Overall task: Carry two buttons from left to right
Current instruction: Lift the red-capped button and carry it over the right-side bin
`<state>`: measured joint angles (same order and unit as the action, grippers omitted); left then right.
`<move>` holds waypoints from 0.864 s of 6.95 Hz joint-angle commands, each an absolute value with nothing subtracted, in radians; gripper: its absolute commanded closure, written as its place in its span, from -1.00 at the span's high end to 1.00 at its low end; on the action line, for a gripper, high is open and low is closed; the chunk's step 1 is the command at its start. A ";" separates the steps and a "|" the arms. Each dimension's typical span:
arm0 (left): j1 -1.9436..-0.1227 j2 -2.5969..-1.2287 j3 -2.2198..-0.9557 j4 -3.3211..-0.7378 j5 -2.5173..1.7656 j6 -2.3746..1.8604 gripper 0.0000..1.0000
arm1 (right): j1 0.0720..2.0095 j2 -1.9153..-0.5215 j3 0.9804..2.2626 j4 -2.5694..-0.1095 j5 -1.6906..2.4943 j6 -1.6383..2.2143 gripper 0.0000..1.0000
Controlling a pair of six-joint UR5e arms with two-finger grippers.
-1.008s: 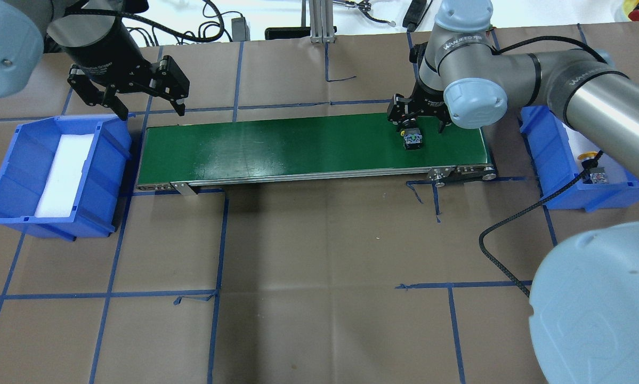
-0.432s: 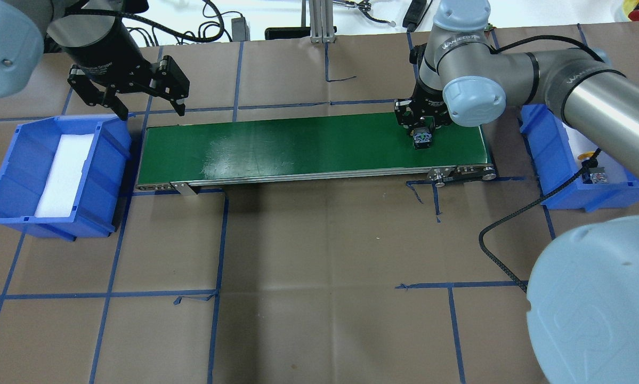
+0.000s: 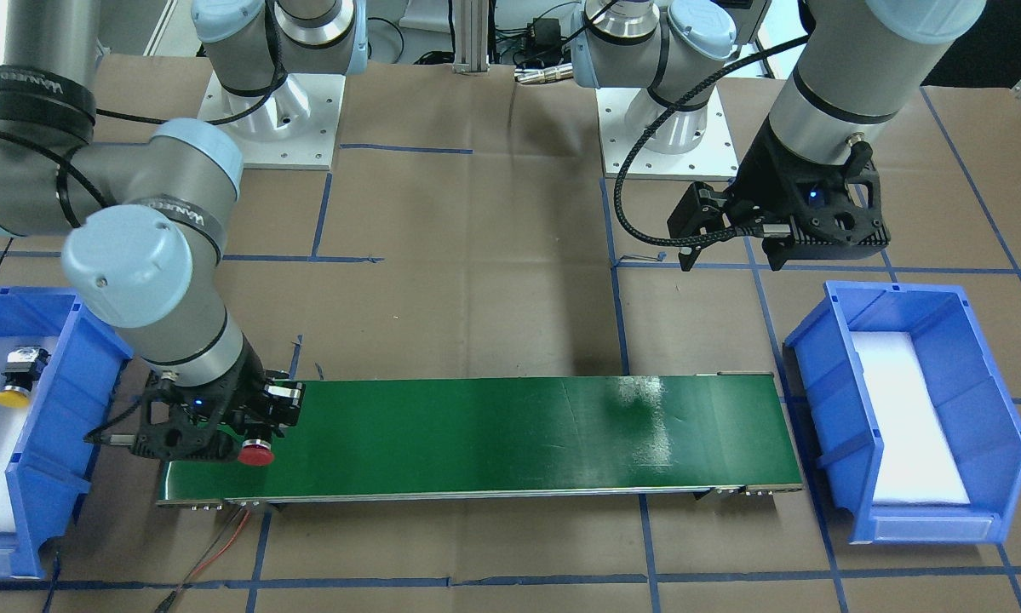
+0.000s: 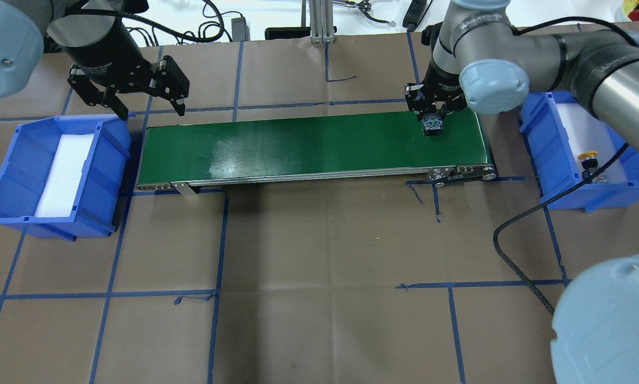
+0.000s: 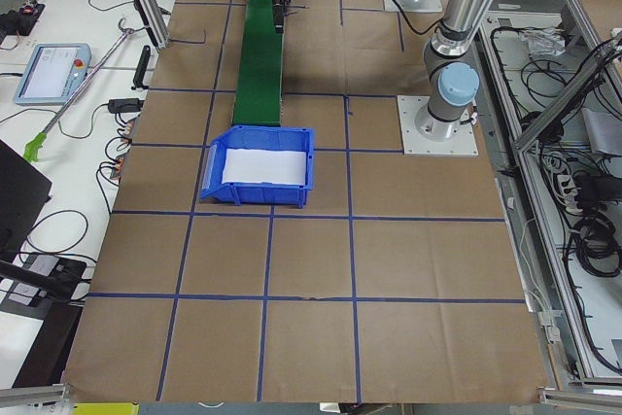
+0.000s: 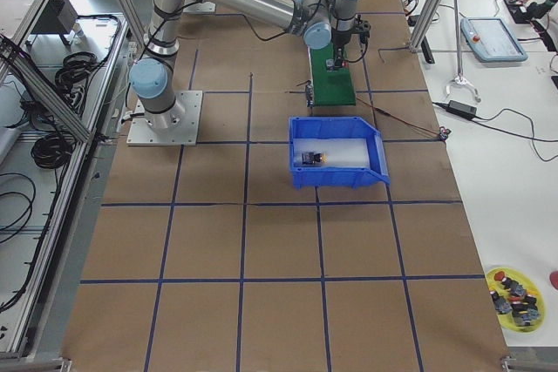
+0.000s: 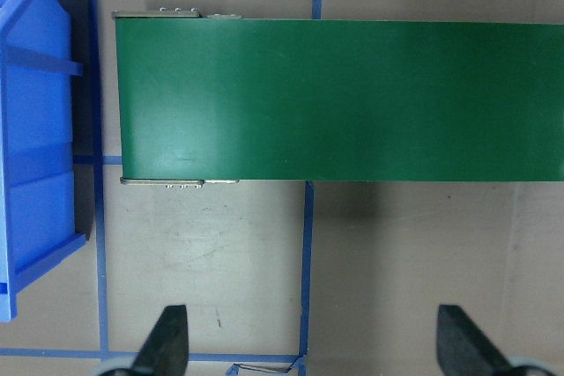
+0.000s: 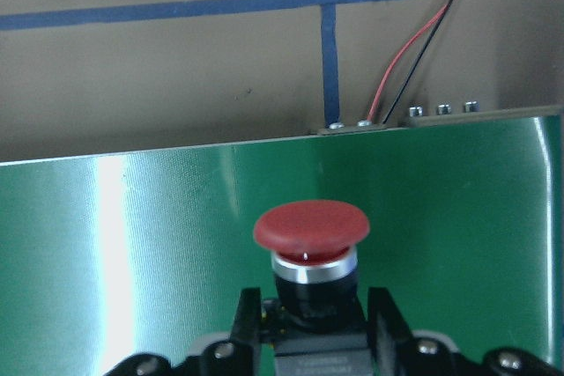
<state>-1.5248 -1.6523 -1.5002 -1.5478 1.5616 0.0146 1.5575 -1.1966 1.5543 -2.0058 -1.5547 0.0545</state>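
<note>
Red button [image 8: 310,228] pinched in right tool [image 8: 315,319], cap hidden overhead, left tool [image 4: 152,109] spread

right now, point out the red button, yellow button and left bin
red button [image 8: 310,226]: right wrist view, red cap
yellow button [image 3: 13,397]: front-facing view, yellow cap
left bin [image 4: 15,165]: overhead view, inner wall

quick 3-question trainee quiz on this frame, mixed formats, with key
1. True or false: the right claw is shut on the red button.
2. Fill in: the left claw, near the green belt, is ___.
3. The yellow button lies: A in the left claw; B in the blue bin on the robot's right; C on the green belt.
Key: 1 true; 2 open; 3 B.
</note>
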 commanded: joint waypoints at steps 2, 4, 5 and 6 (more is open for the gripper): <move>-1.525 -1.654 -1.500 -1.548 1.562 0.015 0.99 | 1.242 -1.270 1.427 -1.821 -1.545 -0.275 -0.93; -1.525 -1.654 -1.500 -1.548 1.562 0.014 0.99 | 1.096 -1.226 1.385 -1.838 -1.551 -0.528 -0.93; -1.525 -1.652 -1.500 -1.548 1.562 0.015 0.99 | 1.066 -1.171 1.387 -1.851 -1.551 -0.560 -0.93; -1.525 -1.652 -1.500 -1.548 1.562 0.014 0.99 | 1.062 -1.113 1.393 -1.924 -1.551 -0.571 -0.93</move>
<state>-1.5248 -1.6526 -1.5002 -1.5478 1.5616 0.0147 1.0833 -1.1772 1.3899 -1.8646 -1.5506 -0.5349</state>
